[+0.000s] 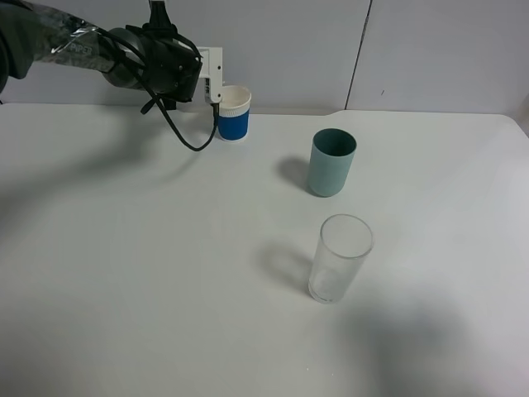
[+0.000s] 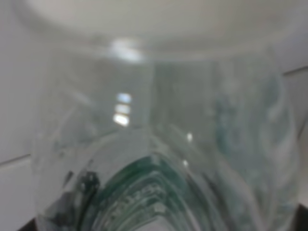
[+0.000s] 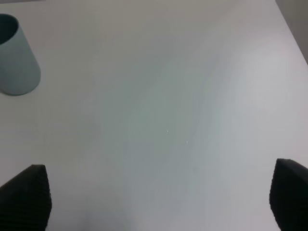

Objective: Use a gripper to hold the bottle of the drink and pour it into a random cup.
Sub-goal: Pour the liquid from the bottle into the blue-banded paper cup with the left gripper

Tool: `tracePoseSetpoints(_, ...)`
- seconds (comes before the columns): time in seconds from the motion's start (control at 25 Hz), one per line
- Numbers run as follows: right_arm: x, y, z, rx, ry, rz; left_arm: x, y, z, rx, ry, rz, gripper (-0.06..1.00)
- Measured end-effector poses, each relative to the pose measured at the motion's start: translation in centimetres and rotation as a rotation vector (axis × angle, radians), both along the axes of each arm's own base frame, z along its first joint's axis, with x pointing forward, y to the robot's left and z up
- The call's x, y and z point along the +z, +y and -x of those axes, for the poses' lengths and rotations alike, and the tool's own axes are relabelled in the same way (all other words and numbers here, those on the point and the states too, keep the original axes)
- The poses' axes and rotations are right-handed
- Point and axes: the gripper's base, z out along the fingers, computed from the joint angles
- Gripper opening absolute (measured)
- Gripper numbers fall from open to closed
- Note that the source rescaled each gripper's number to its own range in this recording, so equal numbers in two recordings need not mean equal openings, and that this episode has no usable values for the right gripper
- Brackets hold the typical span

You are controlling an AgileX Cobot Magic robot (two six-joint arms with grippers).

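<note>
At back left by the cup (image 1: 234, 112), the left gripper's (image 1: 213, 80) jaws clamp the bottle (image 2: 159, 159); the right gripper's (image 3: 159, 197) jaws gape.

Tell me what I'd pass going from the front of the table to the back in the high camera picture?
clear glass tumbler → teal-green cup → white paper cup

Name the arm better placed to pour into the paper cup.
Left. The left gripper is shut on the bottle and sits right at the paper cup at the back of the table. The right gripper is open, holds nothing and hangs farther off, by the teal cup.
</note>
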Motion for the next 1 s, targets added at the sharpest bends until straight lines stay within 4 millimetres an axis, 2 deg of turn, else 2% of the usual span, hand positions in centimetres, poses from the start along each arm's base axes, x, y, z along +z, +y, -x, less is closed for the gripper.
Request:
tracePoseSetpoints(0.44, 0.0, 0.0, 0.0, 0.000, 0.000, 0.000, 1.1, 0.0, 0.0, 0.003, -0.038, 0.036, 0.07)
tracePoseSetpoints(1.0, 0.0, 0.0, 0.0, 0.000, 0.000, 0.000, 1.0, -0.1, 1.2, -0.013, -0.012, 0.055, 0.07)
